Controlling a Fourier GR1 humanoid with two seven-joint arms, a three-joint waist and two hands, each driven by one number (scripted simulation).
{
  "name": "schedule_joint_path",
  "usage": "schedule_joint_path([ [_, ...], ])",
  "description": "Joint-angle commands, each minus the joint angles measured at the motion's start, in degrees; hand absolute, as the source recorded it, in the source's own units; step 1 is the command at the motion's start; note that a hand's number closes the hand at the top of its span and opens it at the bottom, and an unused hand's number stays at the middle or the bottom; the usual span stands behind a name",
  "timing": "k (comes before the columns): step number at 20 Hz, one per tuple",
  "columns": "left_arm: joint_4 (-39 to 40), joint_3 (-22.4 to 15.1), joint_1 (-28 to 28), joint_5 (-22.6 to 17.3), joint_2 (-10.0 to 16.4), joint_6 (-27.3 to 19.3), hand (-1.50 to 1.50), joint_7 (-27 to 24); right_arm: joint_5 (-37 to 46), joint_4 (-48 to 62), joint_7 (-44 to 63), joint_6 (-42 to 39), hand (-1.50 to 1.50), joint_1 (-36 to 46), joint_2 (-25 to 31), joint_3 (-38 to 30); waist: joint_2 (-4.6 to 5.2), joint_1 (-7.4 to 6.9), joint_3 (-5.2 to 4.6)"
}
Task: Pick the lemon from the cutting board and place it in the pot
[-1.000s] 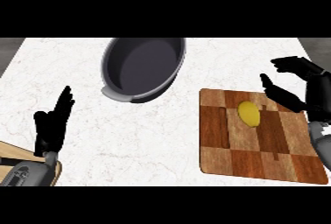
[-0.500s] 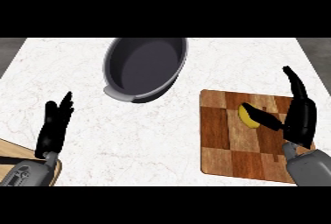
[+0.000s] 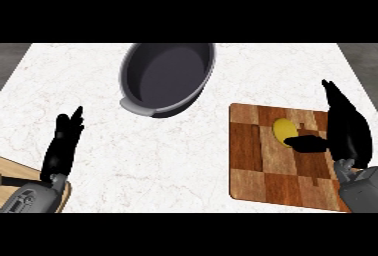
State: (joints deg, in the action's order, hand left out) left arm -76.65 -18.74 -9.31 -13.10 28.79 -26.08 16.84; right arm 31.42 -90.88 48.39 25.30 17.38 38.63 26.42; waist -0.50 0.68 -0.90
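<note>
Right hand (image 3: 348, 134) nearer than before, thumb against lemon (image 3: 283, 128) on cutting board (image 3: 258, 167).

The tabletop (image 3: 192, 160) looks like white stone, smooth and matt, with faint grey veins running through it. The pot (image 3: 168, 75) appears to be dark grey metal, smooth inside with a dull sheen, and its rim catches a paler light. The cutting board (image 3: 255, 165) is wood, pieced from light and dark brown blocks with visible grain and a satin finish. The lemon (image 3: 283, 129) has plain yellow skin, smooth and matt. The left hand (image 3: 63, 147) and right hand (image 3: 347, 130) are matt black, like plastic or rubber.
</note>
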Motion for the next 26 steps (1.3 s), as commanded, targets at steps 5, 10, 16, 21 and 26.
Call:
schedule_joint_path([
  [5,-0.3,2.0,-0.6,0.6,6.1,2.2,0.00,2.1,-9.4,-8.9,22.3,-24.0,-1.50,7.1,-1.2,2.7,0.13,-1.39,0.70],
  [10,2.4,3.4,-0.8,-0.1,5.0,3.2,0.00,-1.2,-10.7,-11.0,29.7,-27.9,-1.50,8.6,-2.1,2.2,0.34,-0.53,0.71],
  [16,-1.8,1.2,1.4,2.3,4.4,0.7,0.00,0.7,-11.1,-8.4,32.5,-29.6,-1.50,9.7,-4.5,1.2,0.33,-1.22,0.81],
  [21,-3.7,2.7,2.5,0.9,6.0,2.1,0.00,1.2,-8.8,-2.4,29.5,-28.1,-1.50,9.2,-7.5,0.7,0.45,-1.99,0.86],
  [26,-4.1,3.7,-1.3,0.7,7.3,2.6,0.00,6.5,-7.6,-1.0,24.6,-27.8,-1.50,4.8,-7.3,-0.5,0.38,-0.92,0.93],
])
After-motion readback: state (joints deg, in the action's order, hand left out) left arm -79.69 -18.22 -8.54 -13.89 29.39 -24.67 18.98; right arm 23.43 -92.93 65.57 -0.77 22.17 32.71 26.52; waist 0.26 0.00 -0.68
